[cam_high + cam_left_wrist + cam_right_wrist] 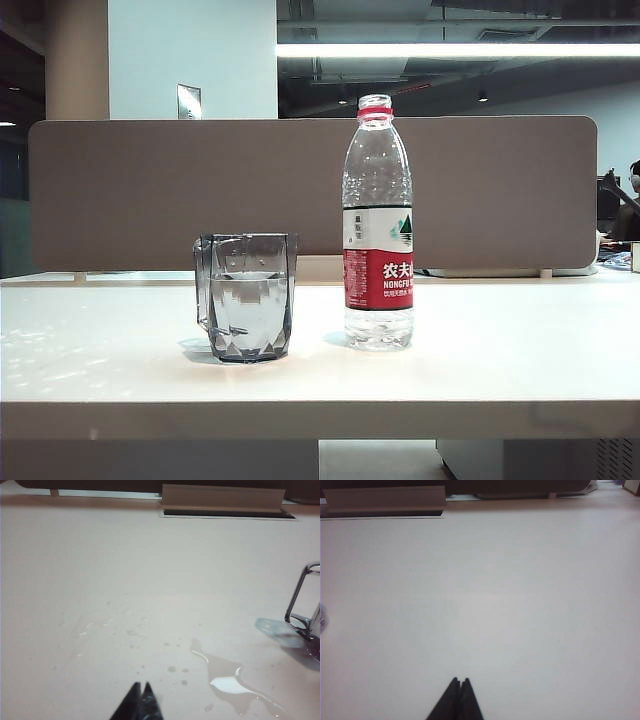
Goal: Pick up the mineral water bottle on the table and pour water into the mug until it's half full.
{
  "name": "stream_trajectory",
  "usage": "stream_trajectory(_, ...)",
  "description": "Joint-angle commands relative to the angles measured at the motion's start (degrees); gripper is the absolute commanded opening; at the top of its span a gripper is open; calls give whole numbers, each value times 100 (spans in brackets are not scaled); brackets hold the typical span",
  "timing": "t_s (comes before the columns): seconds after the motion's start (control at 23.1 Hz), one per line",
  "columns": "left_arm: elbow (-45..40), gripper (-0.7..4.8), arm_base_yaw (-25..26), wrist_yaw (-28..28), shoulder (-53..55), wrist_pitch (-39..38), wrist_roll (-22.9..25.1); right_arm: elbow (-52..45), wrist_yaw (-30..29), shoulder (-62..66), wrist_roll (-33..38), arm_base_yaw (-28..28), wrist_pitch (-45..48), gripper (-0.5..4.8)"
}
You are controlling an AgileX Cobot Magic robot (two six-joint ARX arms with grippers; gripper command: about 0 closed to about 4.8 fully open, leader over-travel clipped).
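NONGFU lettering and white Chinese characters mark the mineral water bottle (377,225), upright on the table (500,350) just right of the mug (247,296), which holds water (248,305). Left wrist view: left gripper (140,685) closed, empty, above a puddle (227,682) near the mug's handle (300,597). Right wrist view: right gripper (460,680) closed, empty, over bare tabletop.

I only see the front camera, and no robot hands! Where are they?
Observer: The left gripper is shut, low over the table, away from the mug.
Operator: Did any water spill?
Observer: Yes, a puddle lies near the mug's handle side.
Operator: And the other hand?
Observer: The right gripper is shut too, over bare table, holding nothing.
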Motion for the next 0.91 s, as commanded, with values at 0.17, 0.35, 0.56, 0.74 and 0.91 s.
stream_trajectory(0.17,-31,-5,-7,26,4,83,-358,-44,4,-7,22,7,66,-5)
stream_trajectory(0.35,-50,-5,-7,-153,4,116,-450,-44,4,-7,22,4,66,-5)
stream_trajectory(0.56,-50,-5,-7,-149,4,116,-444,-44,7,-7,22,7,66,-5)
stream_trajectory(0.74,-50,-5,-7,-149,4,116,-442,-44,4,-7,22,7,66,-5)
stream_trajectory(0.91,-50,-5,-9,-149,4,116,-442,-44,4,-7,22,7,66,-5)
